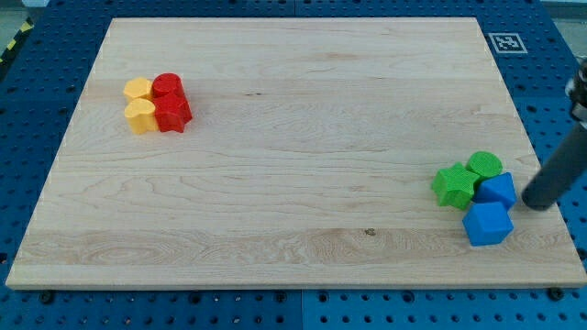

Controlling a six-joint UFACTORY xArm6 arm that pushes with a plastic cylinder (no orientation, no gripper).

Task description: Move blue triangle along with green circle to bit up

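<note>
I have no gripper at all, only a dark rod, so there is nothing to be apart or together; my tip (535, 200) sits low on the counter (293, 165) near its right edge, just beside the blue triangle (498, 189), on that block's right side; I cannot tell if my tip is touching it or only very close.

The blue triangle is in a small bunch of four blocks close to the bottom right corner of the counter; the green circle (484, 165) is just above it and a bit to the view's left, touching it or almost; a green star block (454, 184) sits to the left of the triangle and pressed against the green circle; a blue block (487, 224) with many flat sides lies just under the triangle, nearer the bottom edge, and looks to be touching it.

Far away, near the top left corner of the counter, there is another little bunch; two yellow blocks (139, 104) sit one above the other on the left side of it; two red blocks (171, 104) sit right next to them on the right side, all four packed tight; I cannot make out their shapes well.

A small black and white square mark (505, 41) sits by the top right corner of the counter.
</note>
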